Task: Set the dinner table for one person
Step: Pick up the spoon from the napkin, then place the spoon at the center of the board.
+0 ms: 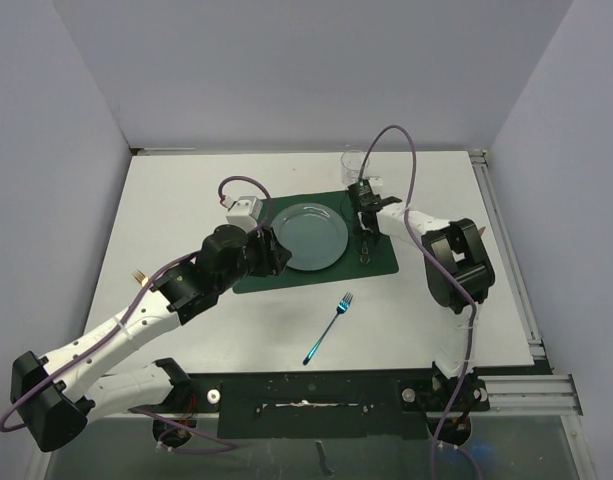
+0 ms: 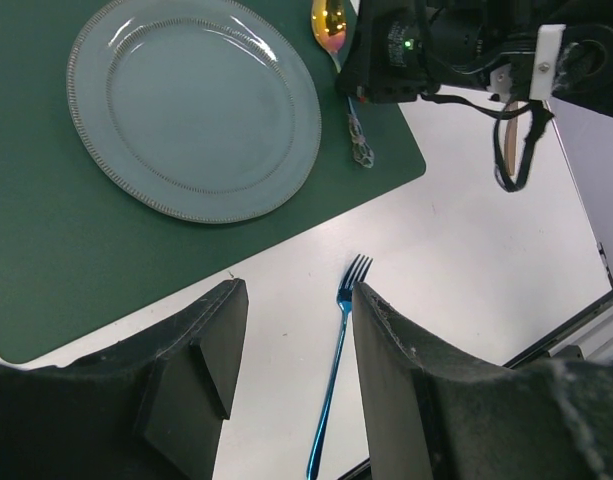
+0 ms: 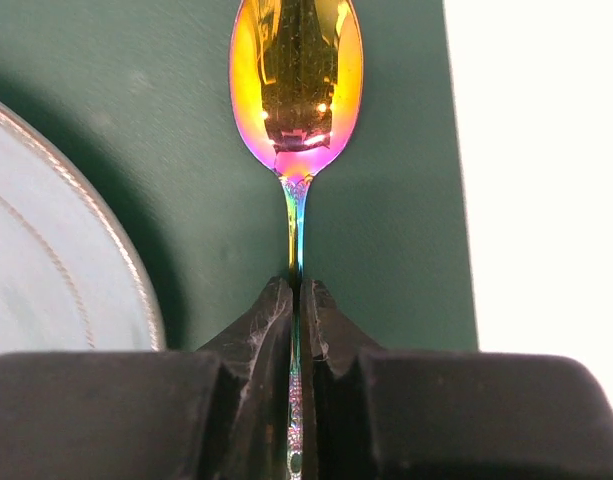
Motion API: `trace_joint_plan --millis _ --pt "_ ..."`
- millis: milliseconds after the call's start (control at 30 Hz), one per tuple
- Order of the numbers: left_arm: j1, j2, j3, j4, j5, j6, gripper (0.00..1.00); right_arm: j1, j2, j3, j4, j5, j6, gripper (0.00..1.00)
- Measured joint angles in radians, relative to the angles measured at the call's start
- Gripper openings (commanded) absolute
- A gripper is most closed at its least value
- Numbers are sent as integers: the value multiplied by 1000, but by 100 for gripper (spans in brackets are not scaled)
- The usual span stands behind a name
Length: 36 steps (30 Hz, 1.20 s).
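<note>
Beside the plate (image 3: 56,280), right claw (image 3: 296,300) pinches the spoon (image 3: 296,80); fork (image 1: 331,327) lies apart

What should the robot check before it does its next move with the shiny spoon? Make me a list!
1. Right hand shut tight on the spoon handle: ok.
2. Spoon is over the green placemat, beside the plate and not on top of it: ok.
3. Spoon is resting flat on the placemat, not lifted: cannot tell.
4. Left hand is open, holds nothing and is away from the spoon: ok.
5. Fork is in its place beside the plate: not ok. It lies on the bare dinner table, off the placemat.
</note>
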Motion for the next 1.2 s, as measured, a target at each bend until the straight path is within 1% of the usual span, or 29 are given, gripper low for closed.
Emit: trace_joint_plan --millis 167,433,633,733,900,1067,1200 --pt "0 13 0 2 0 0 44 -3 -103 -34 -74 53 -2 0" --pt "0 26 -3 7 0 0 44 0 -312 -34 -128 146 -7 0" --pt "0 43 -3 13 5 0 44 5 -380 -56 -195 261 0 0" --pt "0 48 -3 16 8 0 44 -17 -380 -56 -209 288 -10 0" --pt "0 50 -3 16 9 0 44 -155 -353 -31 -191 280 -56 0" --pt "0 50 -3 15 7 0 44 -266 -202 139 -165 272 -108 0" --pt "0 46 -3 10 1 6 44 -293 -62 288 -130 264 -157 0"
